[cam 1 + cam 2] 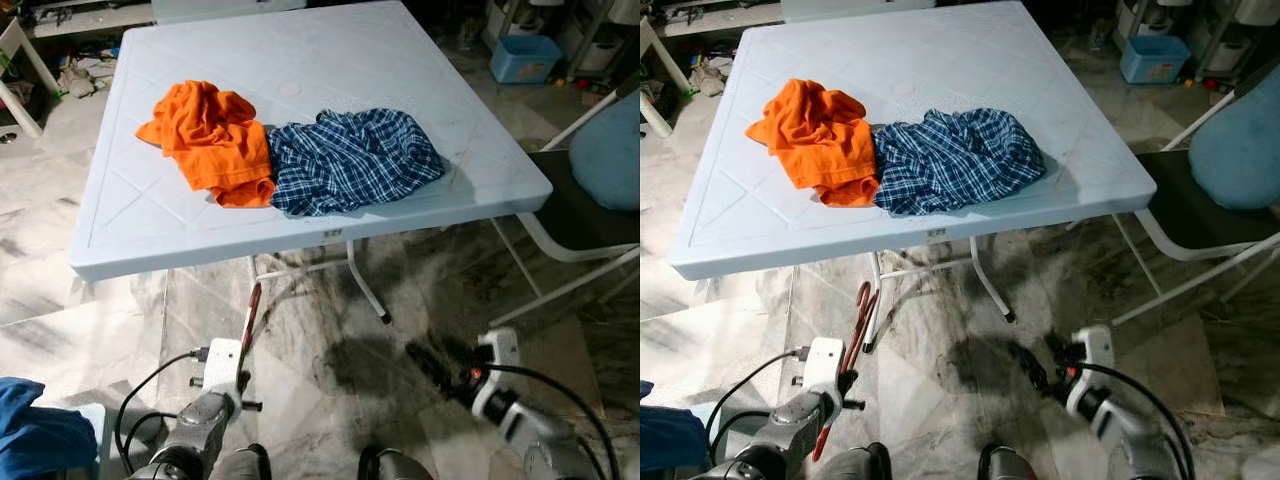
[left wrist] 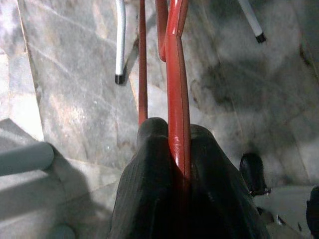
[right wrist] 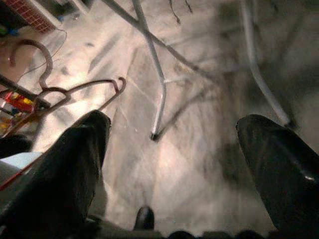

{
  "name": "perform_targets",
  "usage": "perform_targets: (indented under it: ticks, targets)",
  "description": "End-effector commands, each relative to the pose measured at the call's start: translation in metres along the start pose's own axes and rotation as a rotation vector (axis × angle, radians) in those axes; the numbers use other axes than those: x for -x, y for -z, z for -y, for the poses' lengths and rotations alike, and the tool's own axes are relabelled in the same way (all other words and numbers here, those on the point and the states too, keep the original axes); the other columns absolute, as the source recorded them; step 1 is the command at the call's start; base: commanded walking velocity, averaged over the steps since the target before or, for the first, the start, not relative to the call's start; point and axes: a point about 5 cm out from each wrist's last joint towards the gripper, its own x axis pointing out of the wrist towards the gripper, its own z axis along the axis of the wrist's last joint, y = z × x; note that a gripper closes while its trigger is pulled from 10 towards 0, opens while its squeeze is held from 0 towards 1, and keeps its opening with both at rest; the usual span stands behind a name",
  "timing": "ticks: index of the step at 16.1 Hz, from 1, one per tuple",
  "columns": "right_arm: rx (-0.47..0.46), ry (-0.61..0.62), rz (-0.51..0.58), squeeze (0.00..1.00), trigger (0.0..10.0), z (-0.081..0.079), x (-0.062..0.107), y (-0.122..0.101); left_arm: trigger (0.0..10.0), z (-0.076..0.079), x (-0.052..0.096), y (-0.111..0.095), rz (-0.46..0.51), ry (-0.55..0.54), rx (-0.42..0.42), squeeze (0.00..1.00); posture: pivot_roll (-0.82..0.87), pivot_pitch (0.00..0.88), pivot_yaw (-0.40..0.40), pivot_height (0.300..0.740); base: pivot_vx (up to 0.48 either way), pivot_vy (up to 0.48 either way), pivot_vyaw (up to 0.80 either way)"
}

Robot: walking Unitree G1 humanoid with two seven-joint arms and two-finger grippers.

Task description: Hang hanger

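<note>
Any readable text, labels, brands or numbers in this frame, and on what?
None can be read.
Small dark mark on the front edge of the white folding table: too small and blurred to read.
Orange shirt, blue plaid shirt, red hanger: no print visible.

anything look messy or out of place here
Two garments lie crumpled rather than hung: an orange shirt and a blue plaid shirt, heaped touching on the white table. The left gripper clamps the red hanger, bare.
</note>
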Motion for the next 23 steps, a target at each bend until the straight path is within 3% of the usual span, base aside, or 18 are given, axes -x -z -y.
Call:
perform_targets:
  ticks: [1,4,5,6,7,13,14,19,23]
  targets:
    - [-0.023,0.128,-0.079,0.00,10.0,0.004,-0.001,0.014,10.0,-0.004,0.003,0.013,-0.058,0.003,-0.029,0.00,-0.06,0.113,0.003,0.740,0.000,0.000,0.00]
    - [-0.038,0.312,-0.173,0.00,10.0,-0.007,-0.013,0.040,10.0,-0.015,0.010,0.037,-0.160,-0.008,-0.115,0.00,-0.08,0.102,0.007,0.740,0.000,0.000,0.00]
    - [-0.091,0.326,-0.181,0.00,10.0,-0.011,-0.014,0.045,10.0,-0.016,0.012,0.042,-0.178,-0.009,-0.127,0.00,-0.07,0.102,0.008,0.740,0.000,0.000,0.00]
    - [-0.214,0.351,-0.172,0.00,10.0,-0.017,-0.016,0.053,10.0,-0.018,0.015,0.051,-0.212,-0.019,-0.145,0.00,-0.07,0.101,0.007,0.740,0.000,0.000,-0.57]
    - [-0.227,0.407,-0.201,0.00,10.0,-0.016,-0.013,0.060,10.0,-0.017,0.017,0.057,-0.231,-0.022,-0.150,0.00,-0.06,0.095,0.003,0.740,0.000,0.000,-0.66]
    - [-0.054,0.404,-0.380,0.00,10.0,-0.022,-0.003,0.086,10.0,-0.004,0.018,0.065,-0.249,0.035,-0.249,0.00,-0.06,0.089,-0.006,0.740,0.000,0.000,-0.80]
    - [-0.031,0.423,-0.421,0.00,10.0,-0.018,0.006,0.094,10.0,-0.003,0.019,0.067,-0.260,0.045,-0.270,0.00,-0.07,0.093,-0.004,0.740,0.000,0.000,-0.80]
    - [-0.011,0.486,-0.511,0.00,10.0,-0.011,0.032,0.116,10.0,0.001,0.022,0.076,-0.288,0.066,-0.295,0.00,-0.08,0.107,0.005,0.740,0.000,0.000,-0.79]
    - [-0.014,0.492,-0.527,0.00,10.0,-0.013,0.034,0.121,10.0,0.005,0.020,0.073,-0.280,0.086,-0.324,0.00,-0.08,0.108,0.007,0.740,0.000,0.000,-0.79]
